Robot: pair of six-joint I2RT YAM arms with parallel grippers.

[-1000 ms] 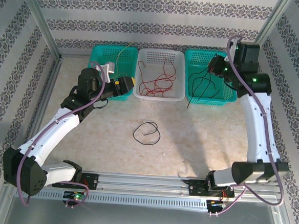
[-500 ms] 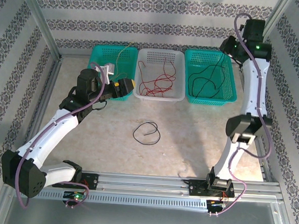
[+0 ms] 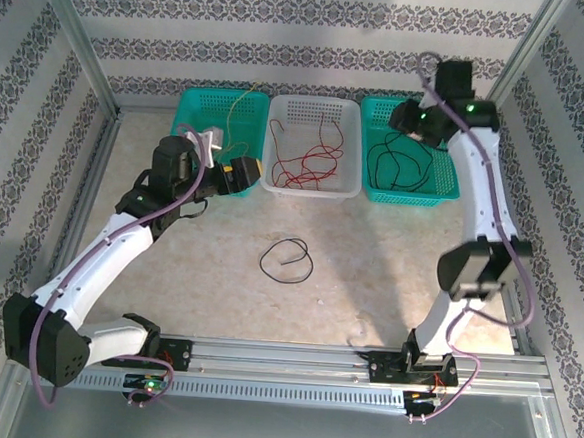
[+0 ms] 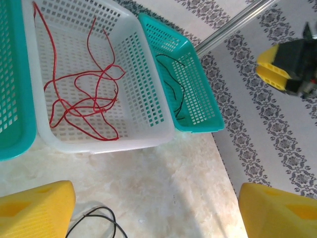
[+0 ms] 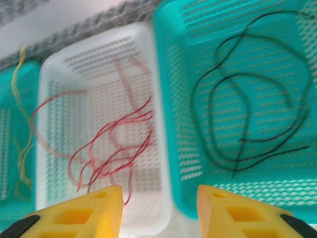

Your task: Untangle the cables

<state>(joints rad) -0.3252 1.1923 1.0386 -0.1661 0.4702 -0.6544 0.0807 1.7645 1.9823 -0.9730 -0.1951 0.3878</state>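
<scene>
Item: thin black wire loop [image 3: 287, 259], loose on the pale marbled surface [image 3: 370, 255], long axis 3 to 9 o'clock. It lies at 5 o'clock from my left pincer [image 3: 251, 166], which is nearer, wide open and empty. My right pincer [image 5: 158, 213], parted and empty, hangs over the teal plastic mesh basket [image 3: 414, 195].

Probably a lab test cell: patterned panels [image 3: 286, 18], aluminium frame [image 3: 263, 353].

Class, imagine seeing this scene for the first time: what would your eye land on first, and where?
Three baskets lined along the far edge of the table, sorted by colour: a yellow cable in the left teal basket, red cables in the middle white basket, a black cable in the right teal basket. Then a stray black cable loop lying alone at the table's centre.
</scene>
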